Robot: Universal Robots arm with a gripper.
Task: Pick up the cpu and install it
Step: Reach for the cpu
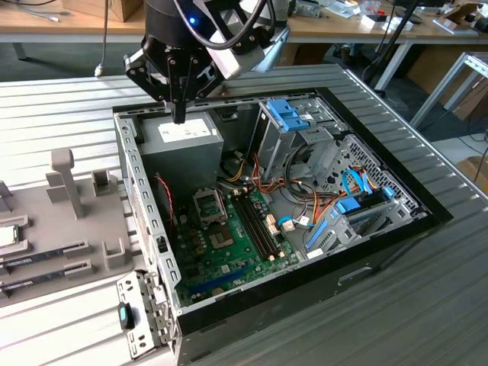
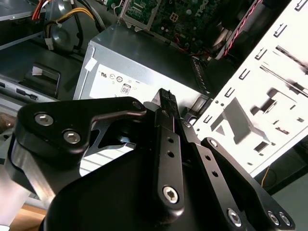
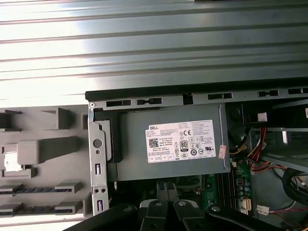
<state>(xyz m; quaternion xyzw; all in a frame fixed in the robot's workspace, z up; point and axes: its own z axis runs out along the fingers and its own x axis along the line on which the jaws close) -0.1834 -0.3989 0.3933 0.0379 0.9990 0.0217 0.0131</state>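
While jaws hang closed over PSU, nr case rim, cpu well apart in tray.

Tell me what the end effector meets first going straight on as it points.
Most likely the grey power supply box, near its white label; the gap below the end effector is unclear.

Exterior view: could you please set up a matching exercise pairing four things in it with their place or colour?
Things:
1. gripper
2. cpu
3. socket frame
4. drive brackets

Place or colour:
A. on the green motherboard
B. over the grey power supply
C. on the grey fixture, at the exterior view's left edge
D. blue

Pairs: 1-B, 2-C, 3-A, 4-D
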